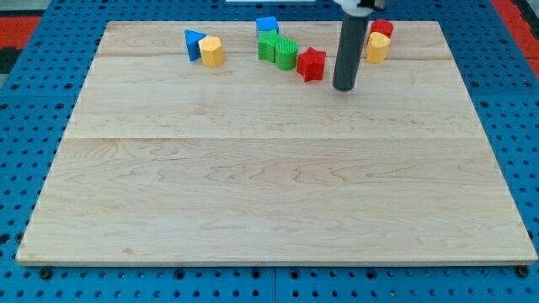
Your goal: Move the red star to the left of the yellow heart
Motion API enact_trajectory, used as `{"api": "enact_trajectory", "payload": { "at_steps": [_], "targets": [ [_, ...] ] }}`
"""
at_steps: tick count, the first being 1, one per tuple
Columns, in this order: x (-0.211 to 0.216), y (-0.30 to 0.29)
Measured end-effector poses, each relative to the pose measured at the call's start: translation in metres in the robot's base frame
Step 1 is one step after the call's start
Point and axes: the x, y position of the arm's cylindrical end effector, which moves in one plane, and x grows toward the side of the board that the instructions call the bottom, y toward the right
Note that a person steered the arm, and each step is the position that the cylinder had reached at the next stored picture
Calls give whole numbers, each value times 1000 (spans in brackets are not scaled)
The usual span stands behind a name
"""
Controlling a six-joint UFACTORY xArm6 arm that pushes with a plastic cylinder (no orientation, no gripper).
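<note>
a pale wooden counter (269, 185) lies on a blue pegboard (25, 101) in the one camera view. all blocks sit along the view's top edge. the red star (311, 64) rests just to the view's left of my tip (344, 87), a small gap between them. there is no claw here (the arm ends in a plain dark rod). the yellow heart (378, 47) stands to the view's right of the rod, with a red block (383, 28) touching it above. left of the star huddle two green blocks (278, 50) and a blue cube (267, 25); farther left, a blue triangle (194, 42) touches a yellow block (211, 51).
</note>
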Motion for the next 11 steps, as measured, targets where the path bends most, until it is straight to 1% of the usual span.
{"api": "enact_trajectory", "payload": {
  "at_steps": [1, 2, 3, 5, 6, 7, 8, 9, 11],
  "targets": [
    [3, -42],
    [-18, -61],
    [-46, -47],
    [-65, 16],
    [-48, -1],
    [-74, -5],
    [-83, -37],
    [-92, -38],
    [-116, 13]
  ]
}}
